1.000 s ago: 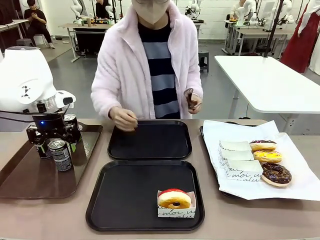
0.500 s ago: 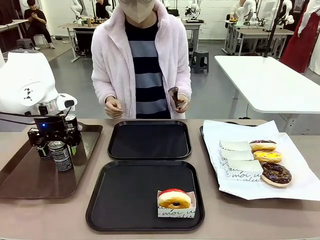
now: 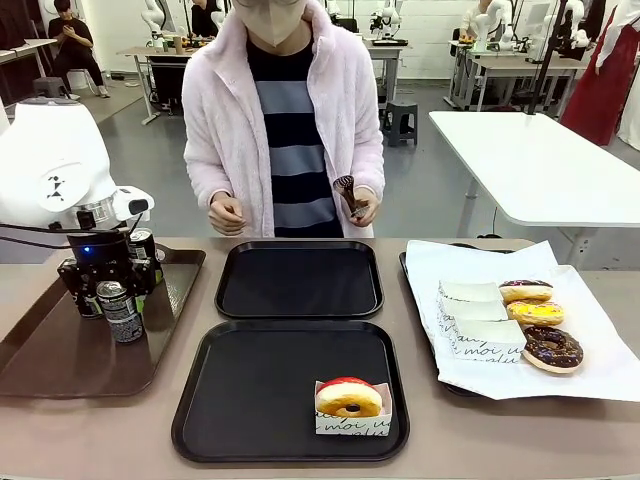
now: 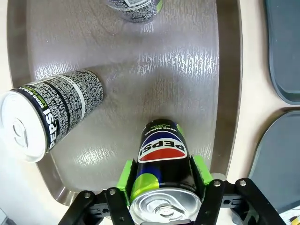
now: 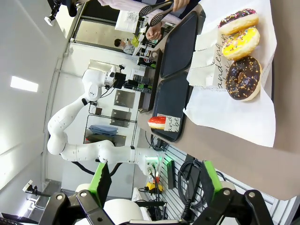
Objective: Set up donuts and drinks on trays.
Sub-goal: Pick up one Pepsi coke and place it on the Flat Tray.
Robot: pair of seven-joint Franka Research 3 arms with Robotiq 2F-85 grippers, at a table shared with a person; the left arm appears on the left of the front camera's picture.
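Since a second ago the left gripper (image 4: 164,171) has been brought down and closed: its green pads, earlier spread above the cans, are now clamped on either side of one upright can (image 4: 163,154). The can has not yet been lifted and is seen standing on the brown tray (image 3: 50,370), near that tray's inner rim. A grasp is thus judged made, with the carry to a black tray still to come. Two other cans (image 4: 51,112) are left standing on the brown tray, apart from the held one.

The person's hand (image 3: 228,215), earlier laid on the far black tray (image 3: 300,280), has been drawn back to the body; tongs (image 3: 347,190) are held in the other hand. That tray is left bare.

On the near black tray (image 3: 250,400) one donut (image 3: 349,400) in a paper sleeve is set at the right front corner; no drink is beside it. Three donuts (image 3: 535,313) and white sleeves are kept on the paper-lined tray (image 3: 600,370) at the right.

The right gripper (image 5: 156,183) is held wide and empty, away from the tabletop (image 3: 500,430).

A brown tabletop is shown; behind it, a grey floor, a white table (image 3: 530,160) and further workstations.
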